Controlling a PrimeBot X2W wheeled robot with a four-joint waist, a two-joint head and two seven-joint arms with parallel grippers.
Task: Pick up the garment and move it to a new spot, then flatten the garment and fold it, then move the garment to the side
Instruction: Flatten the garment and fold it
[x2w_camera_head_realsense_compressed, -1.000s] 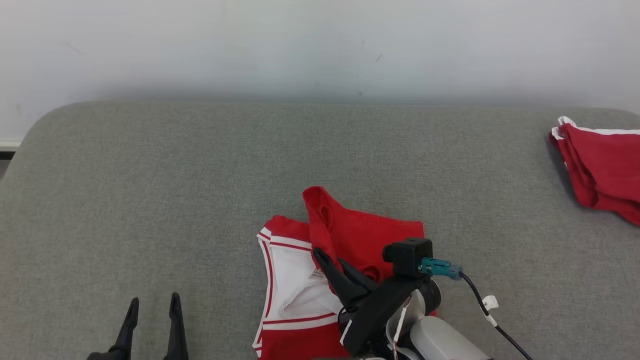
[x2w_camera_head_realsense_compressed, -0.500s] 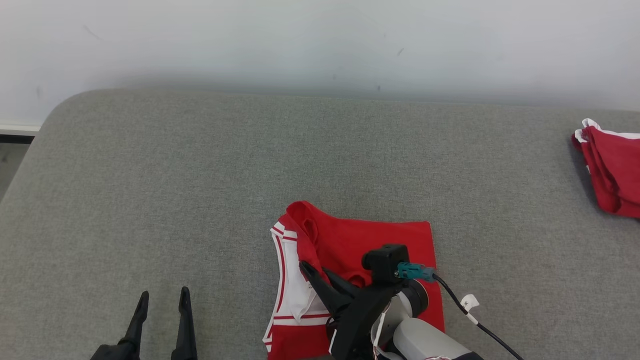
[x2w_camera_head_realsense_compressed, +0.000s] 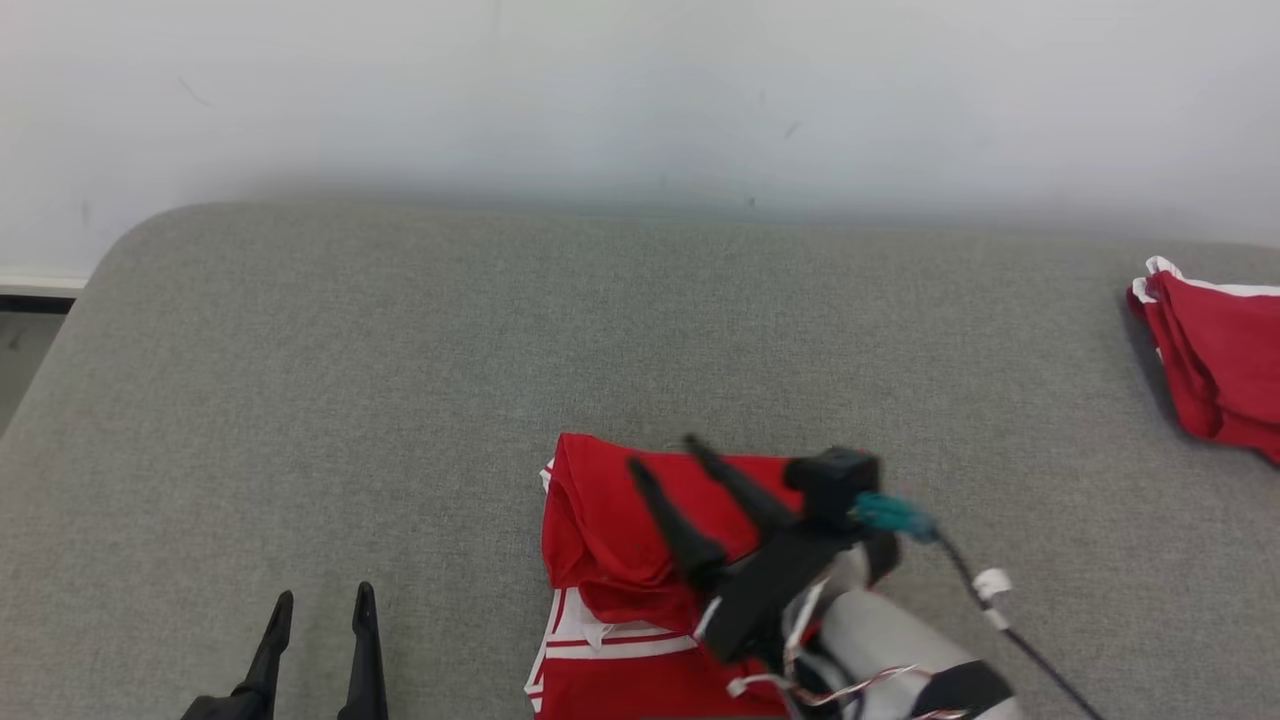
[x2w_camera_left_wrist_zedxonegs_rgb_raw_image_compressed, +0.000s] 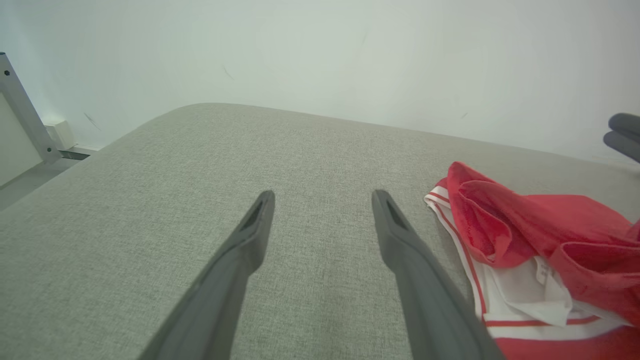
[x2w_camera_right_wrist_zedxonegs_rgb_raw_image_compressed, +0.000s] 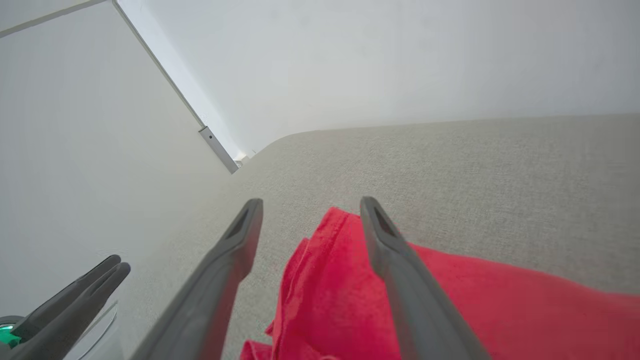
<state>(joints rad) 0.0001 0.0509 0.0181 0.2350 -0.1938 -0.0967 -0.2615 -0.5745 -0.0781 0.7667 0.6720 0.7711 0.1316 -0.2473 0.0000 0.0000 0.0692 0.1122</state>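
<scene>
The right pincer (x2w_camera_head_realsense_compressed: 662, 452) angles left and away over the folded red and white cloth garment (x2w_camera_head_realsense_compressed: 600, 530), fingers spread, gripping nothing. The garment lies near-centre on the grey fabric worktop (x2w_camera_head_realsense_compressed: 400, 350). The left pincer (x2w_camera_head_realsense_compressed: 325, 597) sits open and empty, near left.

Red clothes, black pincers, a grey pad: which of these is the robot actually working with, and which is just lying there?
In the job:
red-and-white garment, mid-pad
right gripper, open above it
left gripper, open, off to its left

Lying about:
red pile at the right edge
grey pad, merely the work surface
</scene>
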